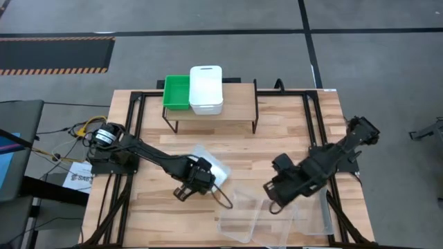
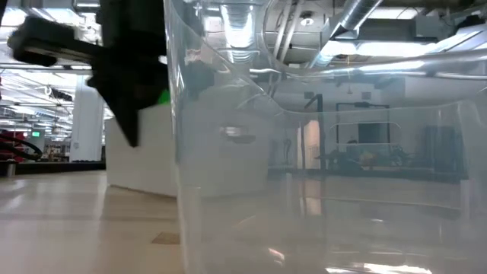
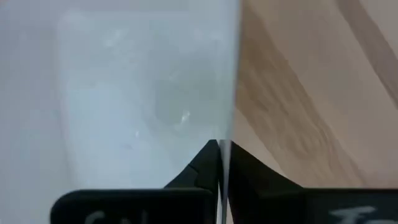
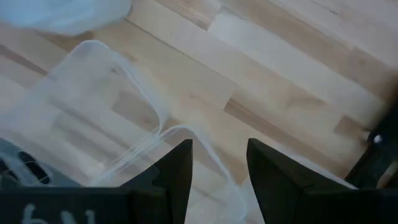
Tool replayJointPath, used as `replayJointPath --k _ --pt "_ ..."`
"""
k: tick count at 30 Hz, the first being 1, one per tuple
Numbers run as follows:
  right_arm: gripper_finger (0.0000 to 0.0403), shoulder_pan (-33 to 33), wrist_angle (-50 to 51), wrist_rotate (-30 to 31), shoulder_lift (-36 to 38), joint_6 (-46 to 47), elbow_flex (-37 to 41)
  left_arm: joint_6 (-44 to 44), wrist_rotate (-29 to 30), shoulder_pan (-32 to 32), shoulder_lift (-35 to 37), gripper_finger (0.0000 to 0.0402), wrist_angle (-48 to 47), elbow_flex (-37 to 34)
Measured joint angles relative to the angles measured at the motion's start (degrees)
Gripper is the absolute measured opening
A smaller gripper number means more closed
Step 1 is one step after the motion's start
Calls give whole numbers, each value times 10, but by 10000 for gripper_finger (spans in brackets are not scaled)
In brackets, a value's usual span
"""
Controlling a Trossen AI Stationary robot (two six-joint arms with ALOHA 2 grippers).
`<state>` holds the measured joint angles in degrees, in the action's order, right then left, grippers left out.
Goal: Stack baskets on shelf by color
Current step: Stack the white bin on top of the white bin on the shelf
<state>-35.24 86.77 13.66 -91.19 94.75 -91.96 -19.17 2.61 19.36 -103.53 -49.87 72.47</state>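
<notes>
The shelf (image 1: 239, 104) stands at the table's far side. On its left end are a green basket (image 1: 176, 92) and a white basket (image 1: 206, 88) side by side. My left gripper (image 1: 201, 174) is near the table's middle, shut on a white basket (image 1: 213, 164). My right gripper (image 1: 272, 191) is open, right of centre. It hovers over the rims of clear baskets (image 4: 118, 124) that lie on the table's near part (image 1: 242, 213). One clear basket (image 2: 319, 167) stands close before the low camera. My left gripper pinches one thin side wall of the white basket (image 3: 227, 134) between its two fingers (image 3: 202, 171). The wall shows edge-on between them, with the tub's hollow (image 3: 143, 93) to one side. I cannot tell whether the basket is clear of the table.
A black metal frame (image 1: 138, 97) runs around the tabletop's edges. More clear plastic (image 1: 315, 218) lies at the near right, beside my right arm. Bare wood (image 1: 263, 149) lies between the shelf and the grippers.
</notes>
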Motion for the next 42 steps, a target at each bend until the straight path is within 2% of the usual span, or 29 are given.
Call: replayJointPath --k 5,8,10,17,22,26,30,35,38,42 --pt "175 -44 -1 41 11 69 0 -103 44 19 22 1 -73 0" --pt "175 -62 -3 57 12 94 0 -144 88 26 42 0 -114 0" --pt "175 -70 -4 60 9 105 0 -165 95 33 56 0 -141 0" --pt "175 -87 -23 60 7 118 4 -245 91 76 77 0 -190 0" --pt "175 -90 -44 60 8 90 4 -287 25 122 77 15 -222 0" --pt "175 -89 -64 60 8 41 4 -288 0 156 78 44 -221 0" --pt "175 -89 -65 58 8 9 4 -230 -7 171 78 81 -198 0" --pt "175 -90 -66 42 8 -14 4 -91 -4 175 78 138 -197 30" --pt "175 -93 -66 36 8 -40 4 42 -3 175 78 166 -195 62" --pt "175 -93 -67 31 8 -67 4 289 -3 172 78 184 -162 96"
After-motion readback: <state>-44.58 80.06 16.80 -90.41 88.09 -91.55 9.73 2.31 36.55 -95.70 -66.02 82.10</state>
